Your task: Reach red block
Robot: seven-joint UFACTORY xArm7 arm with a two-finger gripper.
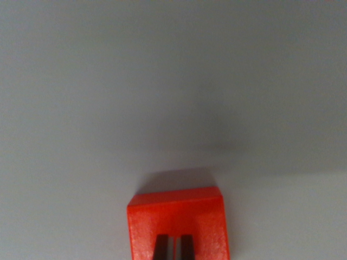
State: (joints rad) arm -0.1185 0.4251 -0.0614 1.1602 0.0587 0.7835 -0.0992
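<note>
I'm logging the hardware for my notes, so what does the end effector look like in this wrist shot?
Only the tips of the end effector show, at the bottom edge: two short, dark, nearly black fingers with squared ends and a thin gap between them, seen against the red block. No cables, markings or arm body are in view.

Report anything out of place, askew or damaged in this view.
Nothing stands out. The red block sits flat on the plain grey surface, intact, cut off by the bottom edge. Two dark fingertips show over it, close together.

Red block at bottom edge on grey surface, hand tips over it
</note>
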